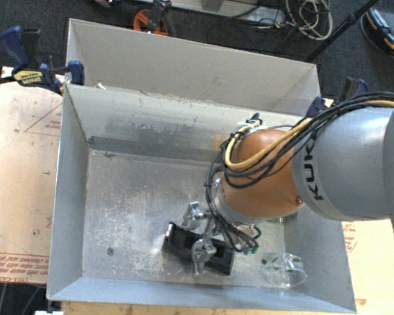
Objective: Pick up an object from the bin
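My gripper [199,235] is low in the bin's front middle, its metal fingers reaching down onto a flat black object [183,244] that lies on the bin floor. One finger shows at the object's upper left edge and another in front of its middle, so the fingers straddle part of it. A clear plastic object [284,269] lies to the right near the bin's front right corner, apart from the gripper.
The arm and its orange wrist cover hang over the bin's right half and hide the floor beneath. A bit of green shows just under the cover's right edge. Bare floor stretches across the bin's left half.
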You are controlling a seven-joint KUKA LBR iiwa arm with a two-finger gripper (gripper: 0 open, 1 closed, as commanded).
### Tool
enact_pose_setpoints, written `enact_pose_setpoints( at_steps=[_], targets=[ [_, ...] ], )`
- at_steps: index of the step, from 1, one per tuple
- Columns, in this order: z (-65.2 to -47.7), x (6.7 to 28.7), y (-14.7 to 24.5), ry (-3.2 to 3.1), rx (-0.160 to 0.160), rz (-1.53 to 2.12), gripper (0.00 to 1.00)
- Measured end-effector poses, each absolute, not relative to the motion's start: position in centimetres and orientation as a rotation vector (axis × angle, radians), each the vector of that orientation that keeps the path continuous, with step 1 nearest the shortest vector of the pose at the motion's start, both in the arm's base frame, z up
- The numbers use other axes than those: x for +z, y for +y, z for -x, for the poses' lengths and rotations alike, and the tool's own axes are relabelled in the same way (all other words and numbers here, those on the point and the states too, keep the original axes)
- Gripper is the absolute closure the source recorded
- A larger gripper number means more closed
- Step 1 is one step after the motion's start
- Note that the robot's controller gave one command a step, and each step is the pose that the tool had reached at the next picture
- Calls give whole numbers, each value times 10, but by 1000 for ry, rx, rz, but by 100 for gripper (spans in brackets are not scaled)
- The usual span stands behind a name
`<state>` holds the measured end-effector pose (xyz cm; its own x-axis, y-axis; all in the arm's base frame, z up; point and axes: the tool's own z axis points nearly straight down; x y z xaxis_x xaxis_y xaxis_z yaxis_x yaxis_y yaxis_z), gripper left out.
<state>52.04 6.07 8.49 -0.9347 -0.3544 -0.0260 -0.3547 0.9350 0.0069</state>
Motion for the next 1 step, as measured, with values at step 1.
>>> enact_pose_setpoints(
  at_steps=[1],
  targets=[
    [-520,85,61,3066,18,562,100]
  ],
)
